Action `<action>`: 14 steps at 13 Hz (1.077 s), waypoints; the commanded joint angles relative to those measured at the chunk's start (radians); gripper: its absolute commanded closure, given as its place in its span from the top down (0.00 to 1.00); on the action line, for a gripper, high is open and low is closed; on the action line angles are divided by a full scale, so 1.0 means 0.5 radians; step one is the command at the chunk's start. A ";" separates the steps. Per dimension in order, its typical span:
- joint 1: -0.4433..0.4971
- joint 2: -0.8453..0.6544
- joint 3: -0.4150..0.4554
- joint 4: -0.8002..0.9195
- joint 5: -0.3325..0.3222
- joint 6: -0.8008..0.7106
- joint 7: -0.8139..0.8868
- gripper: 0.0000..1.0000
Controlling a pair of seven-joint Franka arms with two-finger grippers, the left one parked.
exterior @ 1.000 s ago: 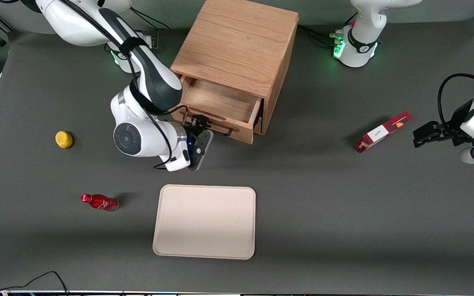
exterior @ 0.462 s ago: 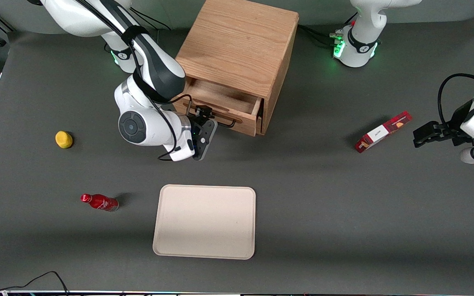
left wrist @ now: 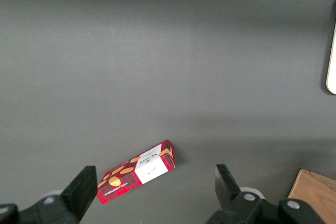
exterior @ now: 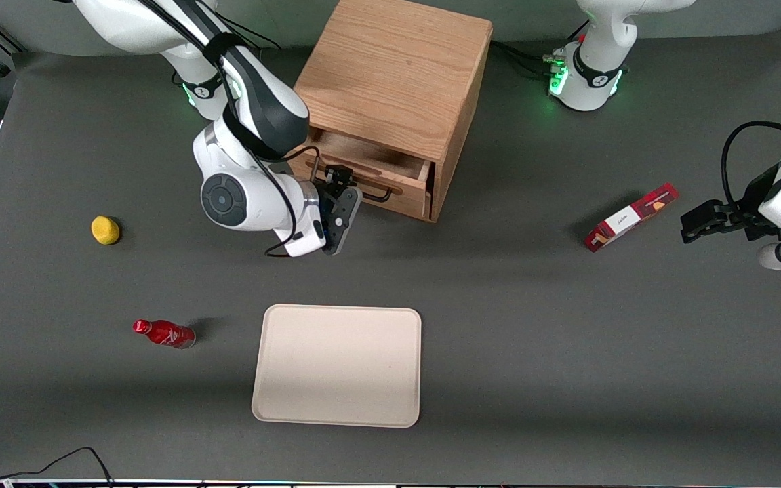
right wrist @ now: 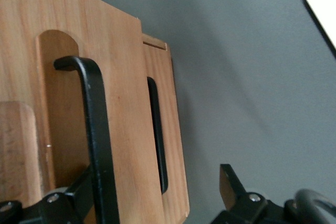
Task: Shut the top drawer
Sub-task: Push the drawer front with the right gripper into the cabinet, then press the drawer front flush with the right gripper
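Note:
The top drawer (exterior: 371,177) of the oak cabinet (exterior: 397,68) stands out a short way, with a strip of its inside showing. My right gripper (exterior: 341,183) is at the drawer's front, open, level with the thin black handle (exterior: 378,195). In the right wrist view the handle (right wrist: 97,129) crosses the drawer front (right wrist: 123,103) close to one finger (right wrist: 79,192). The other finger (right wrist: 229,181) is out over bare table. The gripper (right wrist: 155,184) holds nothing. Under the top drawer shows the bottom drawer front (right wrist: 176,145).
A cream tray (exterior: 336,366) lies nearer the camera than the cabinet. A red bottle (exterior: 163,333) and a yellow object (exterior: 105,230) lie toward the working arm's end. A red box (exterior: 629,217) lies toward the parked arm's end.
The gripper has moved toward the cabinet and the top drawer has slid inward with it. Much less of the drawer's inside shows now.

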 commanded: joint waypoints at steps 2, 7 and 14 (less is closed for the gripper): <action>0.003 -0.121 0.041 -0.119 0.076 0.060 0.091 1.00; 0.006 -0.118 0.071 -0.152 0.076 0.112 0.113 1.00; 0.006 -0.121 0.117 -0.153 0.076 0.131 0.180 1.00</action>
